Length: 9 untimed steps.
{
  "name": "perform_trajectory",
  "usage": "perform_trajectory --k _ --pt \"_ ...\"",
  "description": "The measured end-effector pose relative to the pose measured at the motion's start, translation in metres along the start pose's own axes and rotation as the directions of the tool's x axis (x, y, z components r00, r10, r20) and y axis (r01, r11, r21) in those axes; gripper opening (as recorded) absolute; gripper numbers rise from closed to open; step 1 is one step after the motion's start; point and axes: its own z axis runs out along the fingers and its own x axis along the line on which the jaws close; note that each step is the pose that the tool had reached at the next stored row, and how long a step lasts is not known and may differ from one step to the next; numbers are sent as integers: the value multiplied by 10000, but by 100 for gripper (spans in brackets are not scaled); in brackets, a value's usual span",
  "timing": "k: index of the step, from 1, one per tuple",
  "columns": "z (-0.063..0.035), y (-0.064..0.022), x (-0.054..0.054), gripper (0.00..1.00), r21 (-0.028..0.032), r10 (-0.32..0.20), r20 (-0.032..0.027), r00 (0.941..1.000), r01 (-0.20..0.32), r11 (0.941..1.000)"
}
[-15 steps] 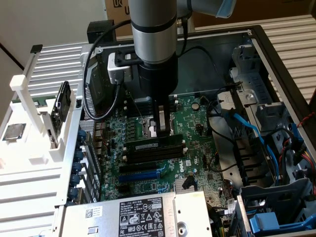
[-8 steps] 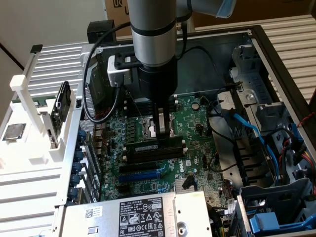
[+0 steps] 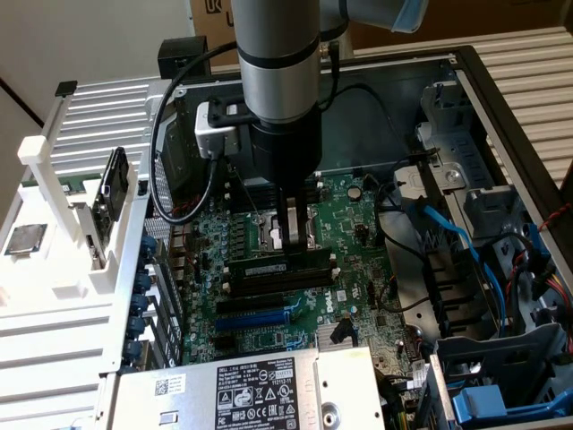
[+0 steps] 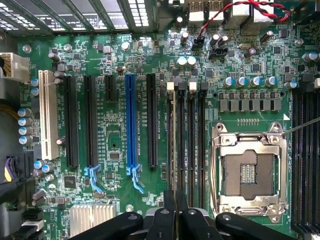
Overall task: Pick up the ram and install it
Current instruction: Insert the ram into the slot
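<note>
Ram [image 3: 269, 269] at its slot, seating unconfirmed
Hand [image 3: 293, 251] pinches the stick's upper edge. It stands directly below the hand, among the memory slots [image 4: 192, 145]. Pickup looks done; latching cannot be told.

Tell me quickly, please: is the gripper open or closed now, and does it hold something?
Gripper: closed on the ram, held down at the motherboard.
</note>
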Motion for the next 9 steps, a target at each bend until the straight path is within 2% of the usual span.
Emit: perform_trajectory --k 3,5,6,7,9 --pt "0 -2 0 12 -4 -1 1 10000 1 10000" --pt "1 -7 1 12 -42 -2 16 10000 2 10000" --pt "2 -11 4 12 -100 -2 33 10000 2 9999" --pt "1 -14 5 12 -134 -2 41 10000 2 9999" --pt "1 -20 10 12 -161 -1 62 10000 2 9999"
